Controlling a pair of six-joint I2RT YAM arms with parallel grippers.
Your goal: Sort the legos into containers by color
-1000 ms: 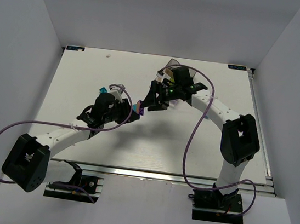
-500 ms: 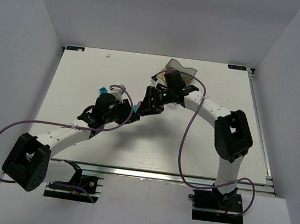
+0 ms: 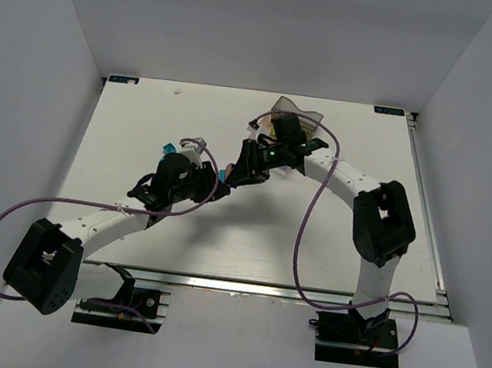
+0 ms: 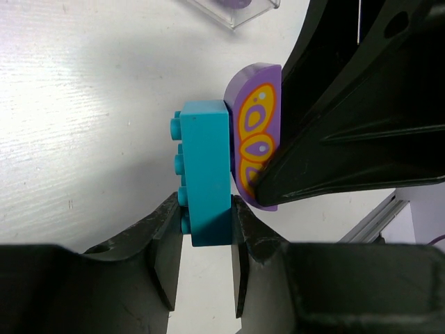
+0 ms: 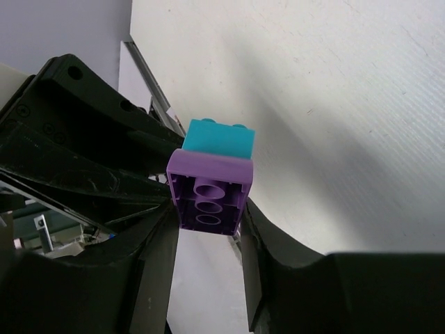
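Closely, right gripper [image 5: 206,223], purple brick [image 4: 256,149] crowd teal brick [image 4: 206,170].

Top camera: high above and behind the arm bases, looking steeply down over the whole table [image 3: 127,123]; the teal brick [image 3: 223,176] is a speck near mid-table. Left wrist camera: very close to that brick, looking out past the left gripper [image 4: 203,209], with a clear tray [image 4: 236,10] corner beyond the brick. Right wrist camera: equally close, looking past the right gripper [image 5: 207,226] at the brick from the opposite side. All three share the brick and the purple piece [image 4: 257,139] joined to it.
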